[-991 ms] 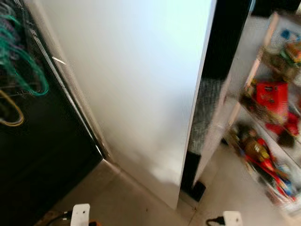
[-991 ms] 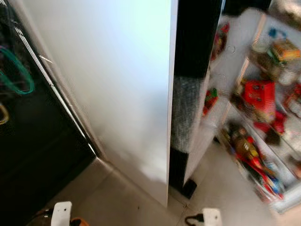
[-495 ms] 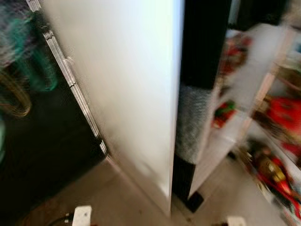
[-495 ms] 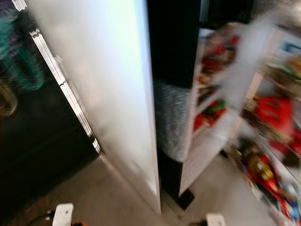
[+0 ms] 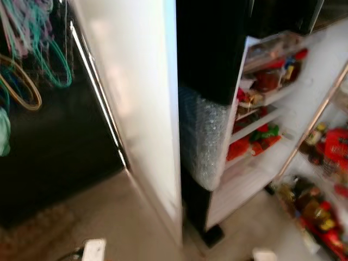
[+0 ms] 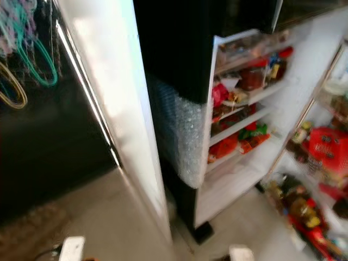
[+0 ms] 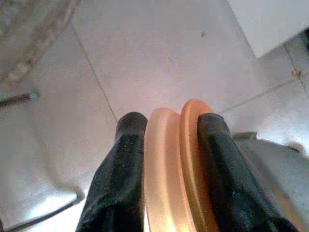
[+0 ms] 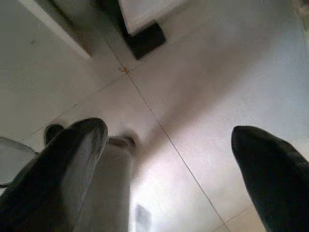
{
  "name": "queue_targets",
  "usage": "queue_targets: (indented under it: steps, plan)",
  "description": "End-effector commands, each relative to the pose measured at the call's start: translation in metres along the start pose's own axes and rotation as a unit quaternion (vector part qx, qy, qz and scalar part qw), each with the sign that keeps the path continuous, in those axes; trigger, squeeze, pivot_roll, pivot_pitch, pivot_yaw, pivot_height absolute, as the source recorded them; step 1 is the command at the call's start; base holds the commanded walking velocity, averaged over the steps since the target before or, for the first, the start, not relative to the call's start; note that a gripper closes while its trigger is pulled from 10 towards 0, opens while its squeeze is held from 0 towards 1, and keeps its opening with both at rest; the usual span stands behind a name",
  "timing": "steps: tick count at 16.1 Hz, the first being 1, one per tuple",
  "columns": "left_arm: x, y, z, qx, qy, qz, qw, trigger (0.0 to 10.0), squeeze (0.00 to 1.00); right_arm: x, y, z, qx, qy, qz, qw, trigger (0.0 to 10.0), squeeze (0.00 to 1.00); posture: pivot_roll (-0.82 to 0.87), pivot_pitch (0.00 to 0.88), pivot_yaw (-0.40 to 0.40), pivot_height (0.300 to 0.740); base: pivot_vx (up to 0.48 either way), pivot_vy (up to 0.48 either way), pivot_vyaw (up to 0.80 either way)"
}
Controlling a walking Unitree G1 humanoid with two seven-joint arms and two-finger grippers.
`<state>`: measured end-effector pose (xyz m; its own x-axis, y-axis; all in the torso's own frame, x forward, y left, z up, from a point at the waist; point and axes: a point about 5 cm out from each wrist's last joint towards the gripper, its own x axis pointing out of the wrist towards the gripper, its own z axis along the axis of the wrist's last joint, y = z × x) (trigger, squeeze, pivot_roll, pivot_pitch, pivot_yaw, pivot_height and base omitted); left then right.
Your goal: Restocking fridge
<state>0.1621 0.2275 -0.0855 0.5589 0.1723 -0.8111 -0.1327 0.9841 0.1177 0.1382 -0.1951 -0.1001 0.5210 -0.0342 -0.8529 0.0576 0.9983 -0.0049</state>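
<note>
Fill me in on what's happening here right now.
The robot stands on a tiled floor in front of an open fridge, whose shelves and door racks already hold jars, bottles and red packets. The left gripper hangs low over the floor with its fingers shut on an orange item, seemingly a ridged lid or container. The right gripper is open, holds nothing, and also hangs above the floor. Nothing has gone into the fridge yet from either gripper.
</note>
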Motion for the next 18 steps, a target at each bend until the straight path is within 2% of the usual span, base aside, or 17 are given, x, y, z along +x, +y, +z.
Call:
queue_targets:
  steps: [1, 7, 18]
  plan:
    - [0.0007, -0.0056, 0.0018, 0.0, 0.0, -0.009, 1.0, 10.0, 0.0, -0.0009, -0.0051, -0.0015, 0.005, 0.002, -0.006, 1.0, 10.0, 0.0, -0.1, 0.0, 0.055, 0.74, 0.0, -0.375, 0.0]
    - [0.0006, -0.0072, 0.0012, -0.005, 0.001, -0.009, 1.0, 10.0, 0.0, -0.0014, -0.0087, -0.0022, 0.014, 0.004, -0.012, 1.0, 10.0, 0.0, -0.1, 0.034, 0.053, 0.74, 0.0, -0.376, 0.0]
    - [0.001, -0.0075, 0.0031, -0.005, -0.001, -0.009, 1.0, 10.0, 0.0, -0.002, -0.0145, -0.0013, 0.004, 0.004, -0.012, 1.0, 10.0, 0.0, -0.11, 0.061, 0.055, 0.74, 0.0, -0.377, 0.0]
